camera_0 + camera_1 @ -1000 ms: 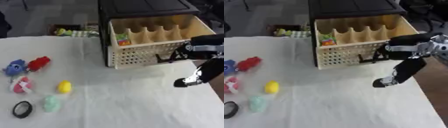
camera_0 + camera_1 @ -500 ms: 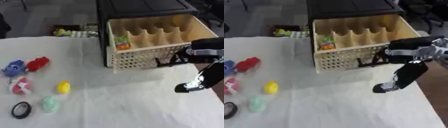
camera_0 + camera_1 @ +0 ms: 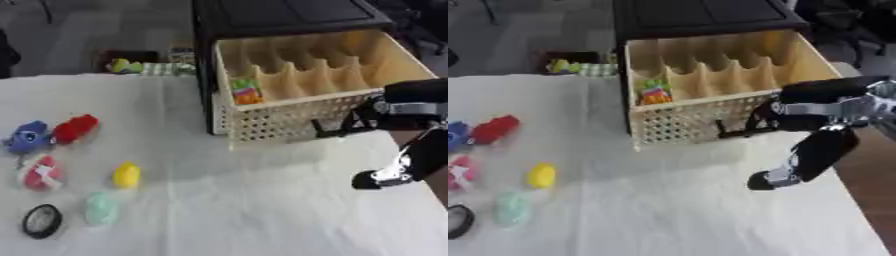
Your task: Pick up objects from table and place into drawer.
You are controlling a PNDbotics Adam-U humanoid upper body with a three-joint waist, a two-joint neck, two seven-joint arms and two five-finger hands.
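A pale wooden drawer [image 3: 677, 121] with dividers stands pulled out of a black cabinet [image 3: 697, 17]. A small colourful item [image 3: 653, 93] lies in its left compartment. My right hand [image 3: 765, 117] reaches in from the right, its fingers hooked on the black handle [image 3: 735, 133] on the drawer's perforated front. A dark part of the arm [image 3: 811, 157] hangs well above the table. On the left of the white table lie a blue toy [image 3: 26, 137], a red toy [image 3: 75, 128], a pink and white thing [image 3: 39, 173], a yellow toy [image 3: 127, 175], a mint-green thing [image 3: 101, 208] and a black ring [image 3: 42, 220].
Green and yellow items [image 3: 127, 65] lie beyond the table's far edge, left of the cabinet. The table's right edge [image 3: 846, 200] runs close beside my right arm. White cloth [image 3: 254, 200] spreads between the toys and the drawer.
The drawer has slid further out toward the table's front. My right hand has moved with it, a little, staying level.
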